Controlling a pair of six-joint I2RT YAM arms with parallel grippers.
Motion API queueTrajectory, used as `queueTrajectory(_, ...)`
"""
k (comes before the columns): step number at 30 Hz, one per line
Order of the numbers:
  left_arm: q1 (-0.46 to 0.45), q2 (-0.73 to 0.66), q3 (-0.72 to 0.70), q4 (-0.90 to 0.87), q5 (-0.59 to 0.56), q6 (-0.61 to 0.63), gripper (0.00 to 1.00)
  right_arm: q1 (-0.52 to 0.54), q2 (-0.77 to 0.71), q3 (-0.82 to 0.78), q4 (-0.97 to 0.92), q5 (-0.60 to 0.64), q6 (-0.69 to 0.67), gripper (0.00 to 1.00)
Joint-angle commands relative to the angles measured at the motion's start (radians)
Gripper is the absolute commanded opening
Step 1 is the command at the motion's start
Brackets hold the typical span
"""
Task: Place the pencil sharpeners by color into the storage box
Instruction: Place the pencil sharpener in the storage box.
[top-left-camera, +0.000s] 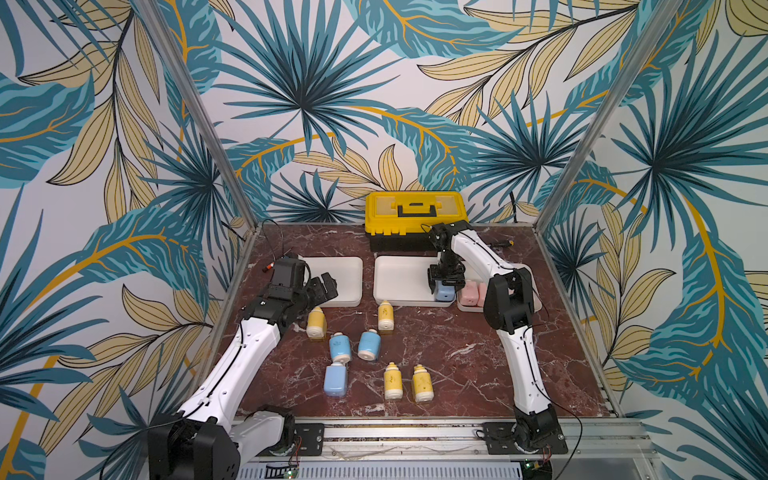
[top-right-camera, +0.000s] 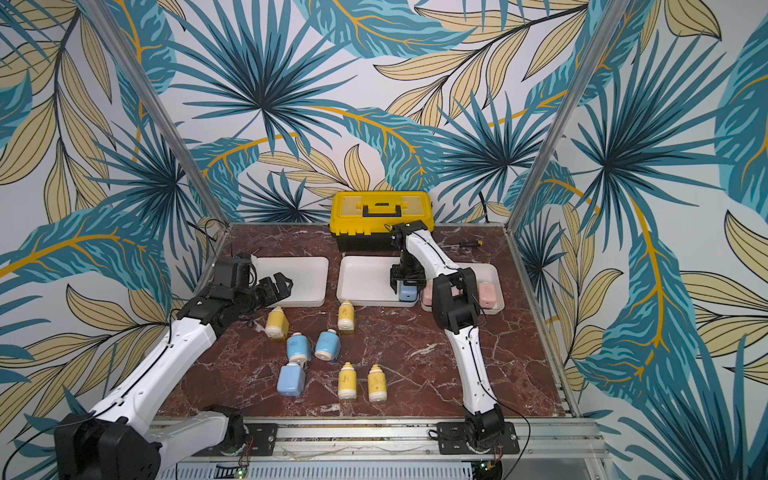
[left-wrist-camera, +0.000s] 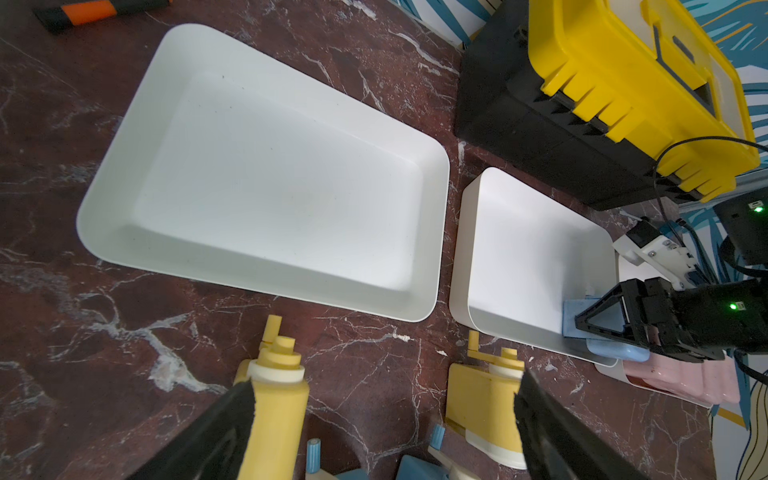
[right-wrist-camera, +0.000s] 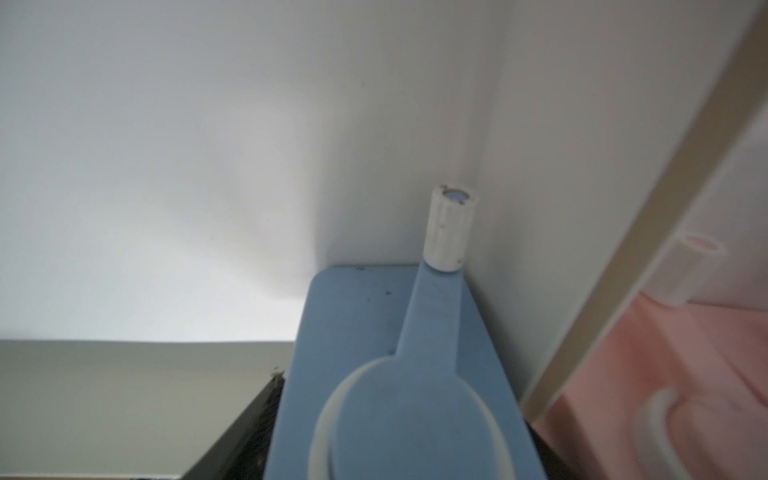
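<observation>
Right gripper (top-left-camera: 445, 286) straddles the blue sharpener (top-left-camera: 444, 295) in the tray (top-left-camera: 399, 278) corner, grip unclear: spread jaws fully, then lift straight up.

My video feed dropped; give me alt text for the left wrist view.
An empty white tray lies on the marble table ahead of the open left tool, two yellow pencil sharpeners seen between its jaws. The right tool straddles a blue sharpener in a second tray, near a yellow-and-black toolbox.
</observation>
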Motion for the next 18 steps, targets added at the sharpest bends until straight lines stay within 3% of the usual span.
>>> queueTrajectory(1,0.007,-0.014,0.04,0.004,-0.008,0.007,0.99,-0.003,-0.038,-0.004,-0.016,0.04,0.012,0.73)
queueTrajectory(13,0.007,-0.029,0.058,0.004,0.011,0.003,0.99,-0.003,-0.179,0.035,-0.055,0.112,0.019,0.76)
queueTrajectory(18,-0.002,-0.048,0.053,0.0,0.052,0.001,1.0,-0.001,-0.3,0.006,-0.024,0.11,0.032,0.76)
